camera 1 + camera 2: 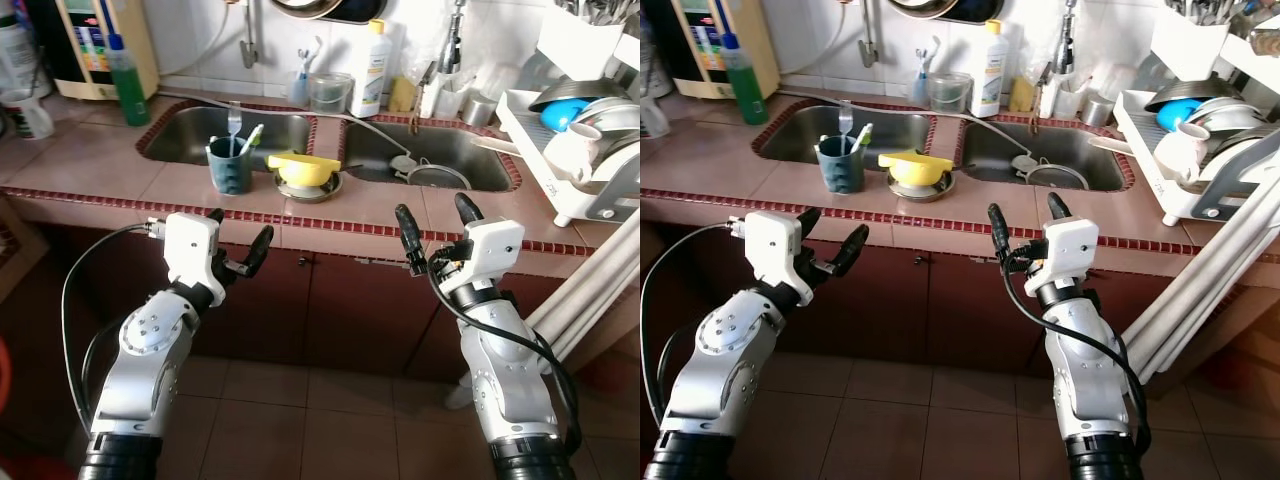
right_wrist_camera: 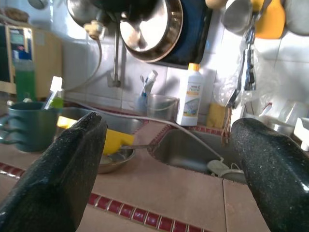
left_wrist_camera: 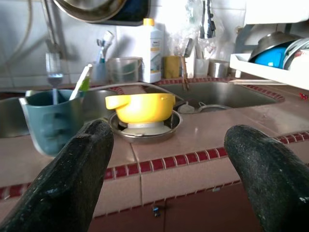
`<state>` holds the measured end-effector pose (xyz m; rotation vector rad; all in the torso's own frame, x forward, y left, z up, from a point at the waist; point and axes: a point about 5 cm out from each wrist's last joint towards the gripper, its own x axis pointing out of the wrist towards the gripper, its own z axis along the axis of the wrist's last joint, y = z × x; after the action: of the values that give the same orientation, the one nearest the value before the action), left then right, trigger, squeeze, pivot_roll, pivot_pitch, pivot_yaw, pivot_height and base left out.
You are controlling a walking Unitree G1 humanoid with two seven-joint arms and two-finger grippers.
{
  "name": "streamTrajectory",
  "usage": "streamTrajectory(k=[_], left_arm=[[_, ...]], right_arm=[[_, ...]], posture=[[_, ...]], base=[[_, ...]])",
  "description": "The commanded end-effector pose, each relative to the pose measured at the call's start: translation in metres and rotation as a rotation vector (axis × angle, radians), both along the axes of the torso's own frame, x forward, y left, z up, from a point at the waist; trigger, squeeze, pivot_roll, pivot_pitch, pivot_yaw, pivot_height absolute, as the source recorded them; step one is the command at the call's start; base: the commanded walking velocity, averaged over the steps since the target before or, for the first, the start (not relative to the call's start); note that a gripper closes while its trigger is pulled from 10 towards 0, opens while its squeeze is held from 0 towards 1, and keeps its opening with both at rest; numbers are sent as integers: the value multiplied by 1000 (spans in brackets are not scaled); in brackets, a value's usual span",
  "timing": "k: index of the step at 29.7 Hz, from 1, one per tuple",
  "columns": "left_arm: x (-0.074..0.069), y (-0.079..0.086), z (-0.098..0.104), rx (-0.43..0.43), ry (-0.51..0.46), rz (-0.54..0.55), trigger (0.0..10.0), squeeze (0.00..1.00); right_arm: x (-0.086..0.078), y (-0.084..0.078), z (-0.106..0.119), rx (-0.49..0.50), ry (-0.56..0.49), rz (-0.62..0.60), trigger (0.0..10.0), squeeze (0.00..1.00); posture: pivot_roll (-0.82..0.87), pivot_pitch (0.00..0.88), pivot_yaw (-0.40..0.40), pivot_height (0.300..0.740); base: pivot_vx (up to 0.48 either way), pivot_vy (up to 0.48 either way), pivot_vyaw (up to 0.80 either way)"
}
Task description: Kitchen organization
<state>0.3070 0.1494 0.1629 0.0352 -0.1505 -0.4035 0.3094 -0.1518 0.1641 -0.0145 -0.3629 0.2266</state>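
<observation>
Fingers L gripper [image 1: 241, 247] apart, R gripper [image 1: 437, 228] apart | yellow bowl [image 3: 140, 107] btwn sinks

floor tiles [image 1: 300, 400] brown; cupboard doors [image 1: 330, 310] dk red | wall tiles [image 1: 200, 30] white

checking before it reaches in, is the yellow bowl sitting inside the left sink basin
No, the yellow bowl sits in a metal dish on the tiled counter strip between the two sink basins.
</observation>
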Motion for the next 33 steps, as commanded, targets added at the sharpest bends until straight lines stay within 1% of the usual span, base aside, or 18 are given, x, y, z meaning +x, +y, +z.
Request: streamTrajectory(k=[1, 20, 21, 22, 24, 31, 33], left_arm=[[0, 1, 6, 14, -21, -3, 10000, 0], [0, 0, 8, -1, -27, 11, 10000, 0], [0, 0, 9, -1, -40, 14, 10000, 0], [0, 0, 9, 0, -47, 16, 10000, 0], [-1, 0, 12, -31, -58, 12, 10000, 0], [-1, -1, 12, -13, -58, -1, 10000, 0], [-2, -5, 15, 17, -78, -23, 10000, 0]], right_arm=[[1, 1, 5, 8, -15, 4, 10000, 0], [1, 2, 5, -3, -14, 17, 10000, 0], [1, 2, 5, -5, -14, 19, 10000, 0], [1, 2, 5, -5, -14, 20, 10000, 0], [1, 1, 4, -11, -12, 22, 10000, 0], [0, 1, 4, -14, -11, 27, 10000, 0], [0, 2, 3, -17, -10, 30, 10000, 0]], posture=[[-143, 11, -27, 732], [-143, 5, -40, 732], [-144, 6, -40, 732], [-144, 2, -41, 732], [-145, 1, -43, 732], [-145, 0, -43, 732], [-145, 0, -43, 732]], base=[[424, 0, 0], [426, 0, 0], [307, 0, 0], [0, 0, 0], [0, 0, 0], [0, 0, 0], [0, 0, 0]])
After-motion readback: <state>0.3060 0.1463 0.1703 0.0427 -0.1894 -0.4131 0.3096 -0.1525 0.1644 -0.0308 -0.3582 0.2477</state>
